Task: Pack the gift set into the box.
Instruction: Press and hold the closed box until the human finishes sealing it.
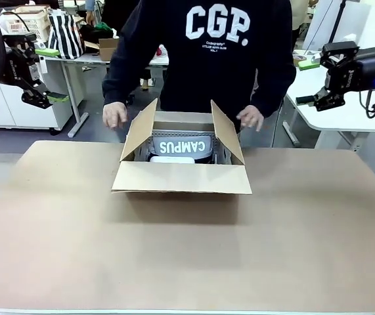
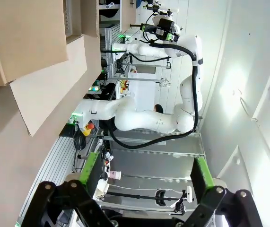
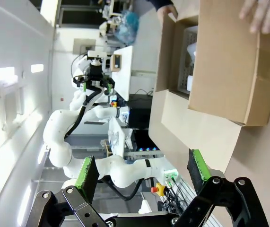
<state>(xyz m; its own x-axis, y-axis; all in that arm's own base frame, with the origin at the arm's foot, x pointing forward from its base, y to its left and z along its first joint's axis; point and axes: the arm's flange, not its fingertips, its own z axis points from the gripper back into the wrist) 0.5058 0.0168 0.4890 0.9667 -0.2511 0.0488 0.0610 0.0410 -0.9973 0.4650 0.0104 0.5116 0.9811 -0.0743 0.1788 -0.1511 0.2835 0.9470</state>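
Observation:
The box (image 1: 182, 177) stands open in the middle of the brown table (image 1: 187, 256), its four flaps spread. Inside lies the gift set (image 1: 182, 146), its dark face up with white letters reading upside down. A person at the far side holds one hand (image 1: 115, 115) near the left flap and the other hand (image 1: 249, 118) near the right flap. My left gripper (image 1: 50, 98) hangs open high at the far left, away from the box (image 2: 26, 38). My right gripper (image 1: 310, 100) hangs open high at the far right. Both wrist views show empty green-padded fingers (image 2: 90, 172) (image 3: 196, 165) and the box (image 3: 224, 61) off to one side.
A white table (image 1: 345, 115) stands behind my right gripper. Farther back on the left, a table (image 1: 102, 59) carries a striped bag and small boxes. Wide bare tabletop lies in front of the box and on both sides of it.

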